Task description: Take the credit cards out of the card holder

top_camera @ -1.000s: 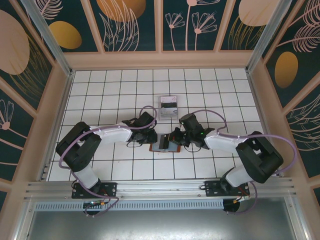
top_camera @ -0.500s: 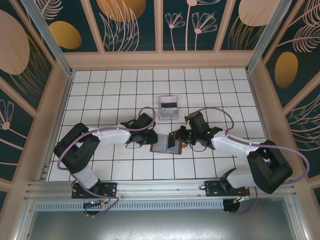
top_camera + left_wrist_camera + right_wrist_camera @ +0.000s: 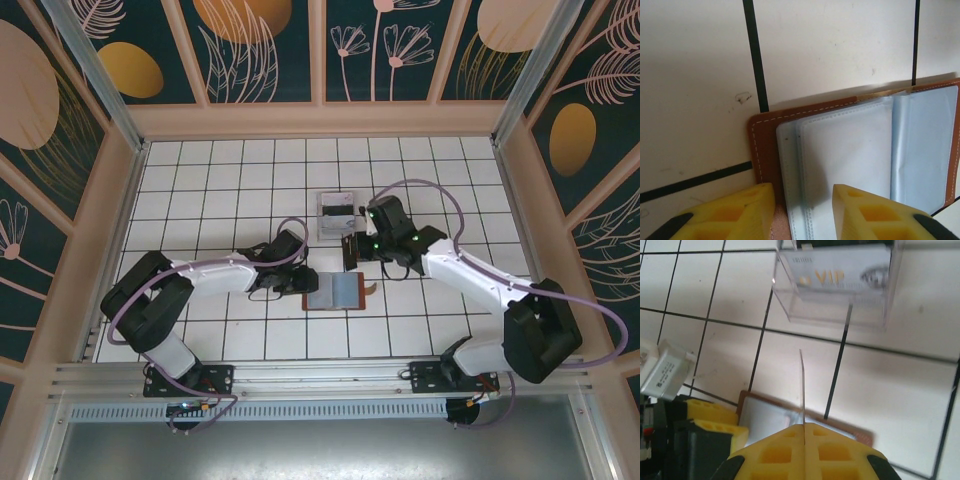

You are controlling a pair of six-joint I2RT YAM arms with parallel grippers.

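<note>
The brown leather card holder (image 3: 757, 150) runs off the view's edge; the thin pale card (image 3: 802, 390), edge-on, hides its face.

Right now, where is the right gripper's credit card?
In the right wrist view, the credit card stands edge-on in the right gripper, between the open card holder and the clear acrylic stand.

Prob. lab test cell (alu frame (image 3: 320, 378), printed wall panels (image 3: 260, 50), tiled tabletop (image 3: 200, 180))

- Card holder (image 3: 337, 292) lay open on the table (image 3: 200, 190), between both arms.
- Stand (image 3: 835, 315) stood behind it, a VIP card (image 3: 840, 276) inside.
- One credit card (image 3: 802, 390) hung edge-on between holder and stand.
</note>
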